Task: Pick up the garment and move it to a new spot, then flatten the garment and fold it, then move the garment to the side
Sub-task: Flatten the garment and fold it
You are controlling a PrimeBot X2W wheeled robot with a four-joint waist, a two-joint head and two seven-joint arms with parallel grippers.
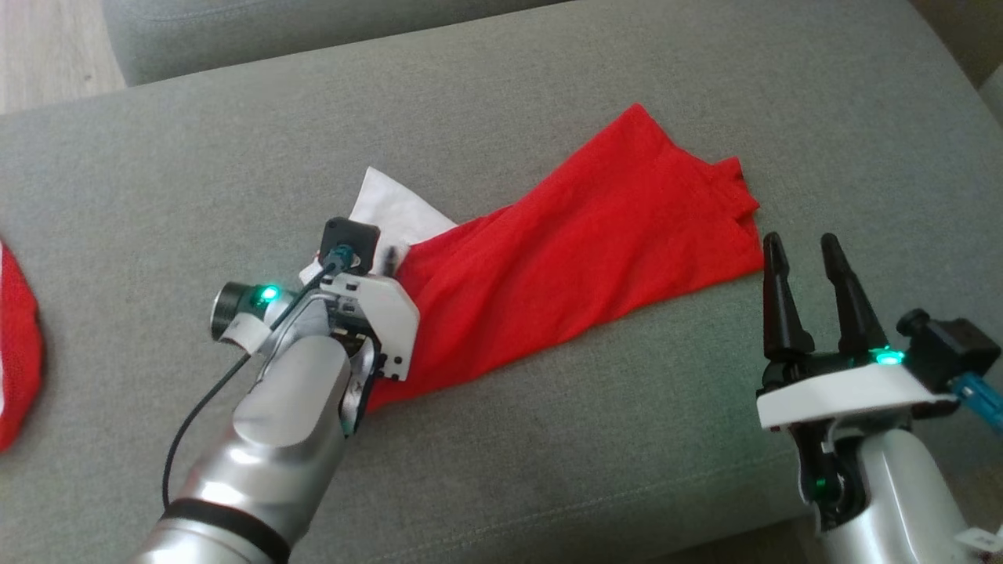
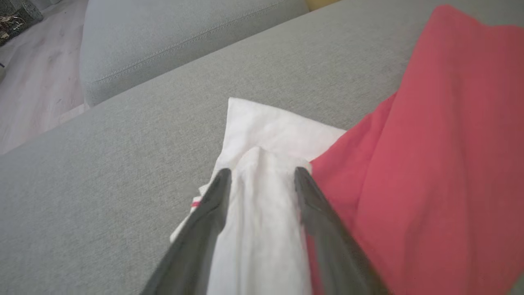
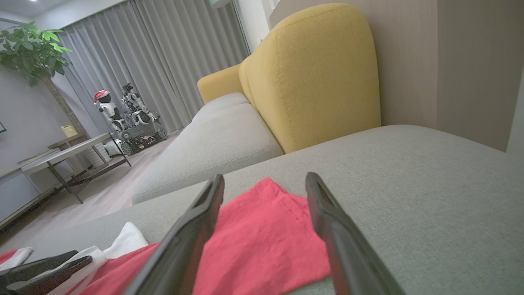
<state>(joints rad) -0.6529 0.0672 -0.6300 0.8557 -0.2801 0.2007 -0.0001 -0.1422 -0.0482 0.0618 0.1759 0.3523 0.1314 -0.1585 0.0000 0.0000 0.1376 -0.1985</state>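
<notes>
Head view: left fingers (image 2: pixel 213 205) astride garment's (image 1: pixel 580 258) white edge, grip unclear; right fingers (image 1: pixel 776 290) apart near red hem, cushion (image 1: pixel 548 439) around.

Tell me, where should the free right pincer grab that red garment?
Probably the hemmed corner of the red garment nearest the right pincer, coming in low from the robot's right: that edge lies flat and free, while the left pincer straddles the white end.
</notes>
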